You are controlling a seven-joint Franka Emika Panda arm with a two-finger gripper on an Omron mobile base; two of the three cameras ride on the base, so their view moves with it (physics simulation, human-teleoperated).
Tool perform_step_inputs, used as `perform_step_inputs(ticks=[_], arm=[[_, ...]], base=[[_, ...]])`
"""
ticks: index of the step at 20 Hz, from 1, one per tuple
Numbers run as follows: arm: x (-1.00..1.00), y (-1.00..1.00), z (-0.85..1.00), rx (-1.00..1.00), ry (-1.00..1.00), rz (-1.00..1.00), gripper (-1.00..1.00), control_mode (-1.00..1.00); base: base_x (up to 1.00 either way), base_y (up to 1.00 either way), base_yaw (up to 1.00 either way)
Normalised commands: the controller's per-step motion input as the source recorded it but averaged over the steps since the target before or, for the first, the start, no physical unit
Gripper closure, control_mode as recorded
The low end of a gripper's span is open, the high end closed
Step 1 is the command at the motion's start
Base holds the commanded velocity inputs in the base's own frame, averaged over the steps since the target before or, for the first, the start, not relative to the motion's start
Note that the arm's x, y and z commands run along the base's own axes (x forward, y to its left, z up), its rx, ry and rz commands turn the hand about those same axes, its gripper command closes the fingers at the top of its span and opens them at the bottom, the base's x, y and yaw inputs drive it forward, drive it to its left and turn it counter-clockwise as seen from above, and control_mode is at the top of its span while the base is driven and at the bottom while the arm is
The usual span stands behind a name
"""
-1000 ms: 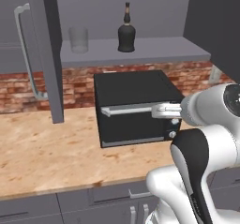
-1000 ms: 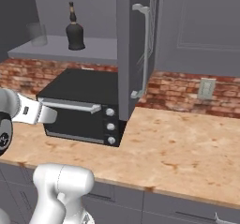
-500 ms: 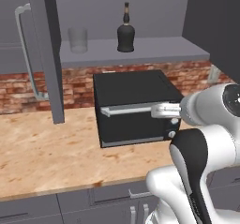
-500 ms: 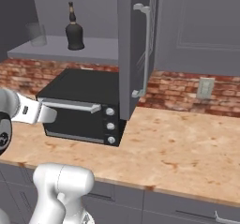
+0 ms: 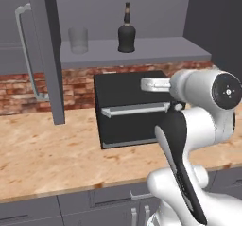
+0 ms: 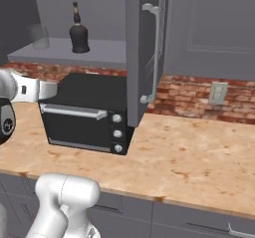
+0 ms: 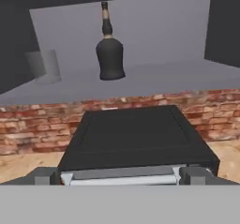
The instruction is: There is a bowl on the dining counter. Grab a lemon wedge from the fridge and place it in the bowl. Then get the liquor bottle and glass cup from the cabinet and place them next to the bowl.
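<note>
— What had changed over the last second?
— The arm had lifted toward the open cabinet, lining up on the liquor bottle on its shelf; the glass cup stood well to its left.
— And the gripper?
— Fully spread, empty, touching nothing, above the black oven.

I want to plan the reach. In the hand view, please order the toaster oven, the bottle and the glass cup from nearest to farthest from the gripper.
1. Toaster oven: just below and ahead of the gripper.
2. Bottle: on the cabinet shelf, straight ahead.
3. Glass cup: same shelf, off to the left.
</note>
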Motion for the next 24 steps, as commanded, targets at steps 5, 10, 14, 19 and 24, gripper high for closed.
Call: perform_step_inputs(ticks=[5, 10, 14, 19, 24], arm=[[0.6, 0.0, 0.78, -0.01, -0.22, 0.14, -1.0, -1.0], [0.6, 0.01, 0.61, -0.02, -0.08, 0.13, -1.0, -1.0], [0.35, 0.03, 0.26, -0.01, -0.03, 0.04, -1.0, -1.0], [0.06, 0.0, 0.02, 0.0, 0.01, -0.01, -1.0, -1.0], [0.33, 0.07, 0.18, -0.01, -0.05, -0.06, -1.0, -1.0]], base=[[0.0, 0.0, 0.0], [0.0, 0.0, 0.0], [0.0, 0.0, 0.0], [0.0, 0.0, 0.0], [0.0, 0.0, 0.0]])
